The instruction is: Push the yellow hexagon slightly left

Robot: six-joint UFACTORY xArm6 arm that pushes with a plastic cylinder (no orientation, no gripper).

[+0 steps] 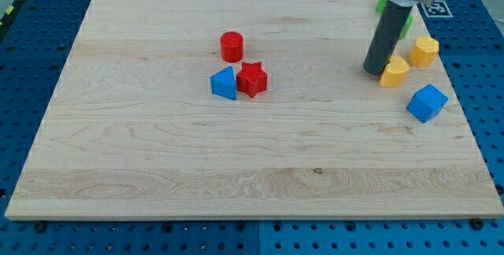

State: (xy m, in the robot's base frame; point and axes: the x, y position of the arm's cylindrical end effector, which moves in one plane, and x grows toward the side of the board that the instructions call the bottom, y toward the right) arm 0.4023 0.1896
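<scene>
Risk: my tip is standing on the wrong side for a leftward push; the yellow hexagon block is lying to the view's right of my tip and a little toward the view's top, near the right edge of the light wooden bench; my tip is not touching it.

Cause one: a second yellow block of rounded, uncertain shape is sitting between the two, pressing against the right side of my tip or just beside it; a direct move to the right would be shoving this block into the hexagon and driving both toward the bench edge.

Cause two: a green block, partly hidden behind the rod and of unreadable shape, is lying toward the view's top of my tip; a detour that way is risking a knock.

Cause three: a blue cube is lying right of and below my tip; a lower detour is passing close to it.

Hand: none is fitted; the arm is ending in a plain dark rod with nothing to open or close, and it is holding nothing; contact, if any, is with the rounded yellow block only.

Well to the left of my tip, a red cylinder, a red star and a blue triangular block are lying clear of the work.
</scene>
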